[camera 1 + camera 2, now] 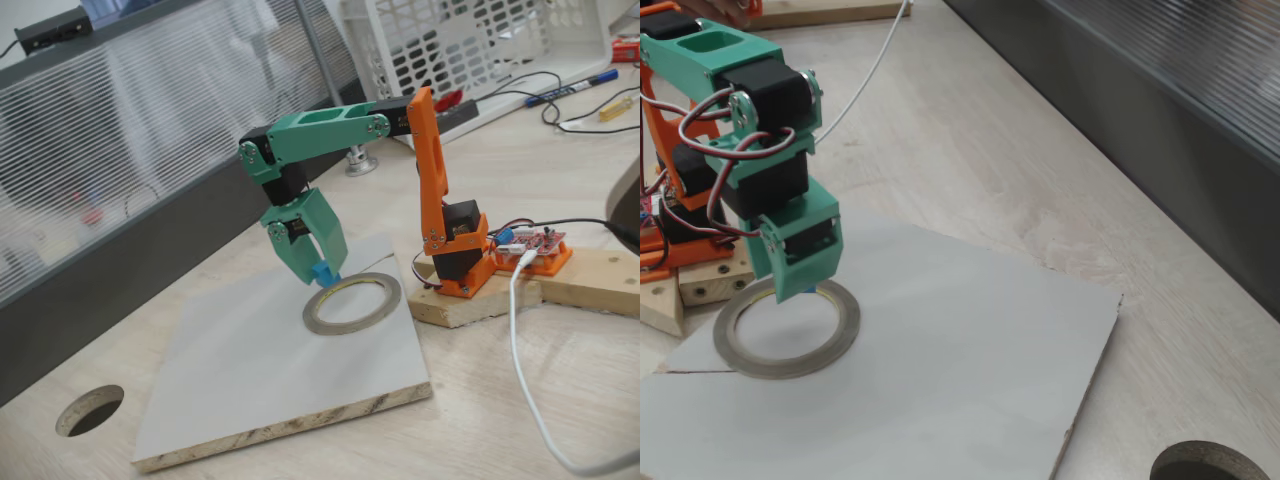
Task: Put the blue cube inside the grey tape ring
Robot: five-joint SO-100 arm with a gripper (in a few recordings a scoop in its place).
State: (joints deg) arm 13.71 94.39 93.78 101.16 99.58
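The blue cube (322,272) is pinched at the tips of my green gripper (324,268), which points down and is shut on it. It hangs just above the far left rim of the grey tape ring (352,303), which lies flat on the white board (270,370). In the other fixed view my gripper (800,288) hovers over the ring's (787,328) top edge, and only a sliver of the blue cube (812,289) peeks out beside the jaw.
A round hole (90,409) is cut in the wooden tabletop near the board's corner, and the same hole (1211,465) shows in the other fixed view. The arm's orange base (460,250) sits on a wooden block with a white cable (520,360) trailing forward. A white crate (470,40) stands behind.
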